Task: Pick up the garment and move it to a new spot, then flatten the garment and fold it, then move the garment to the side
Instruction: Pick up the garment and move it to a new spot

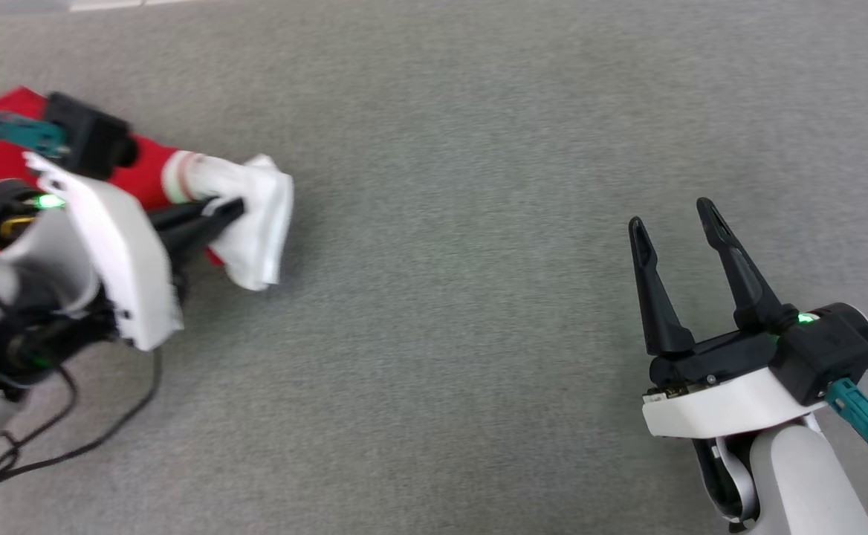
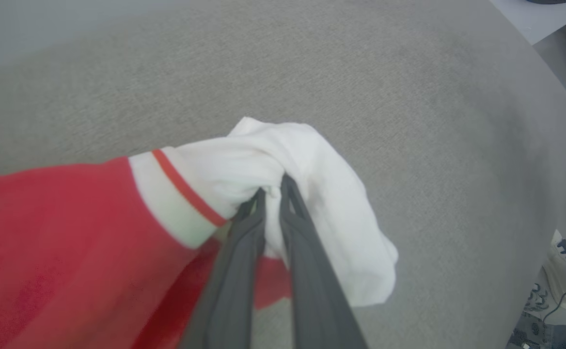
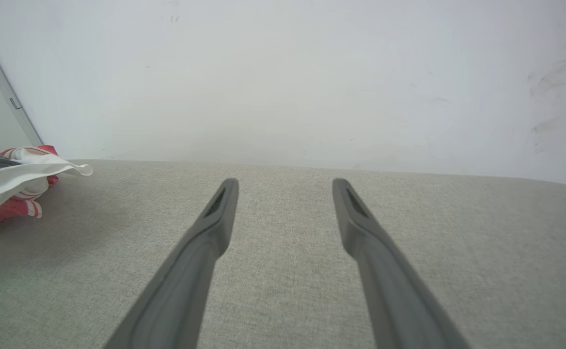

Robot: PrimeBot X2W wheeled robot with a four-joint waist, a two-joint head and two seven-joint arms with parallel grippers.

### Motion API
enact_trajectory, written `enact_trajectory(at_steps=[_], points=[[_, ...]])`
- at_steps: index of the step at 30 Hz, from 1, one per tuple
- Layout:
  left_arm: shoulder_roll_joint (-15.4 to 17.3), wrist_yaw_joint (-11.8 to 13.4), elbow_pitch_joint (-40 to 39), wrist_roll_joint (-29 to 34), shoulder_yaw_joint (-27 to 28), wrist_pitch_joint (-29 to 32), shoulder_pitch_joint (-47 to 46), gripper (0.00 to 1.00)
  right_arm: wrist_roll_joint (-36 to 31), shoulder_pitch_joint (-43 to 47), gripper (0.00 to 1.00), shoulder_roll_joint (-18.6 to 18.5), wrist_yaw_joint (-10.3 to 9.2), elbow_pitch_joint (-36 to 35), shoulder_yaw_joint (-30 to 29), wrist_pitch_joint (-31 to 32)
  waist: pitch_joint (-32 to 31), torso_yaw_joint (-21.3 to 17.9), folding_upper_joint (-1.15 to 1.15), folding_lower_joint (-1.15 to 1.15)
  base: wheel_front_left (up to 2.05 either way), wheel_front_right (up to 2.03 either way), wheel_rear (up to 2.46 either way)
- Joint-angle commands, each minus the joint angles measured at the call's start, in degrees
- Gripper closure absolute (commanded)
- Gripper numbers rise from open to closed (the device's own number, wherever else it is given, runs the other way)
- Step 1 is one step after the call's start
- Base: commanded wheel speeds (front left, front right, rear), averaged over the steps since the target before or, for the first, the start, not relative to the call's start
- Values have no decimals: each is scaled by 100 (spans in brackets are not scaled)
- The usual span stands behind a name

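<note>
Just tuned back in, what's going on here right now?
The left gripper has its fingers shut on the white sleeve of the garment, which lies bunched at the left side of the grey fabric surface. The right gripper is open and holds nothing, poised above bare surface well to the right of the garment. The garment is not yet flattened or folded.

The garment (image 2: 45,232) is red with a white sleeve whose band carries a thin red stripe, the table (image 1: 478,223) is speckled grey, and the left end effector (image 1: 232,209) and right end effector (image 1: 672,212) are black with white casings.
</note>
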Motion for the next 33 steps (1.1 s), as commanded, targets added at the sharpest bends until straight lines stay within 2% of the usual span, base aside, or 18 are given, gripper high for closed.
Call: enact_trajectory(at_steps=[1,5,6,18,20,22,23,24,27,33], points=[[-183,-7,-100,52,-119,-25,-95,100,87,64,0,0,-4,-18,-9,-11,-135,-271,0,0,0,0,0],[-725,-6,-163,204,-379,22,-348,100,165,62,0,1,-4,-46,-19,-11,-101,-533,0,0,0,0,0],[-1043,-7,-118,286,-527,56,-504,100,209,44,0,1,-4,-61,-32,-11,-65,-672,0,0,0,0,0],[-3148,-7,586,606,-1503,-59,-1174,100,457,-61,0,2,-4,-180,-568,-12,154,-1374,0,0,0,0,0],[-3414,-7,754,644,-1661,-161,-1184,100,485,-76,0,2,-4,-177,-707,-12,163,-1415,0,0,0,0,0],[-3523,-7,852,668,-1741,-235,-1182,100,497,-88,0,4,-3,-172,-753,-12,159,-1426,0,0,0,0,0],[-3626,-7,960,710,-1807,-315,-1172,67,505,-93,0,4,-3,-164,-781,-12,150,-1432,0,0,0,0,0],[-3716,-7,1040,743,-1878,-391,-1162,0,506,-102,0,4,-3,-159,-805,-12,138,-1431,0,0,0,0,0],[-3862,-7,1232,810,-2052,-601,-1095,0,466,-93,0,2,-3,-137,-856,-12,34,-1361,0,0,0,0,0],[-3667,-7,1564,855,-2055,-1361,-1080,0,336,30,0,1,-3,-88,-797,-12,-335,-994,0,0,0,0,0]])
